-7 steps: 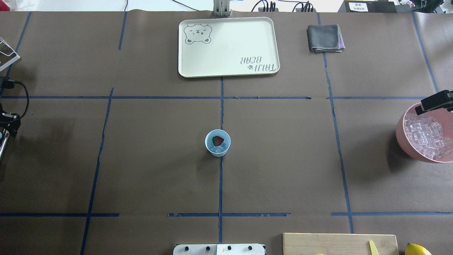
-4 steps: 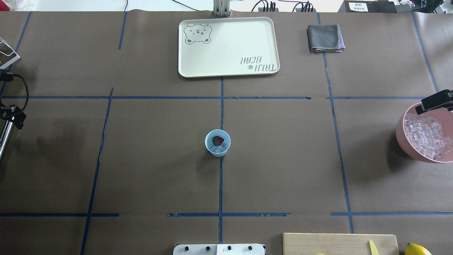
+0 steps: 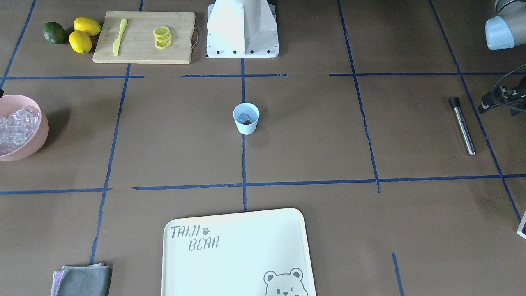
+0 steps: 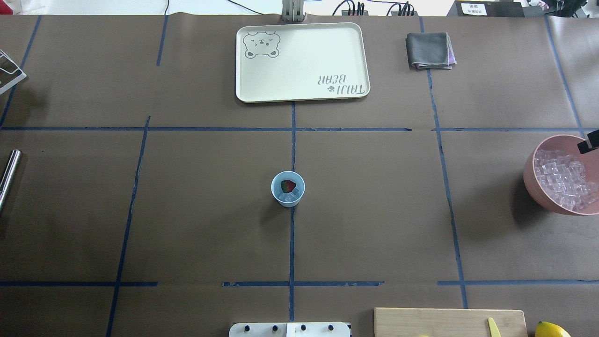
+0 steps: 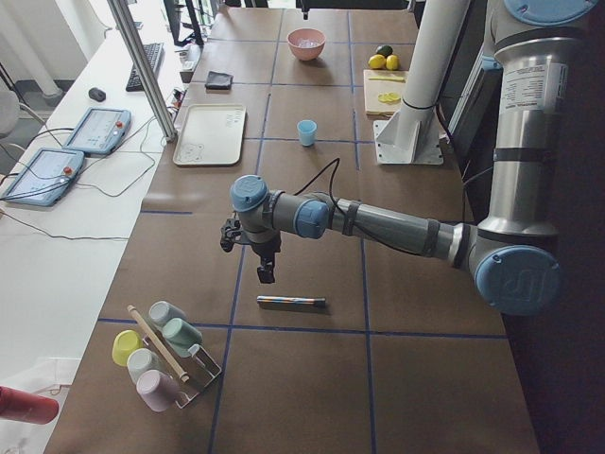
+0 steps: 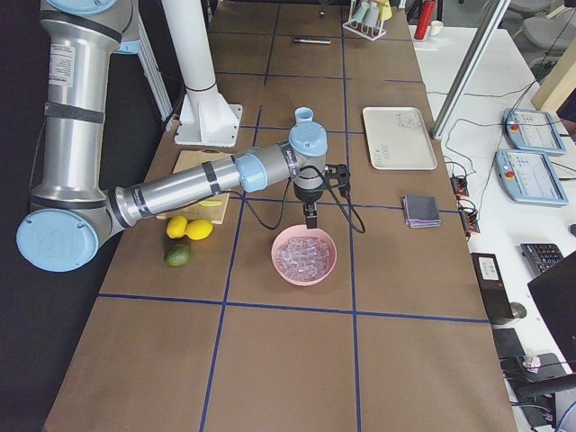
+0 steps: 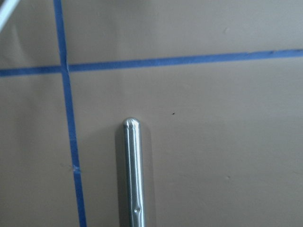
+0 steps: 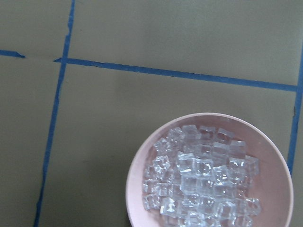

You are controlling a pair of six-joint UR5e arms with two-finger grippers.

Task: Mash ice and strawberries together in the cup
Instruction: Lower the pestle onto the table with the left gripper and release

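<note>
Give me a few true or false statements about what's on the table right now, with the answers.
The strawberry sits in the cup. True.
The muddler stands in the cup. False: it lies flat on the table, far from the cup.
The bowl holds ice. True.
The lemon slices are in the bowl. False: they lie on the board.
</note>
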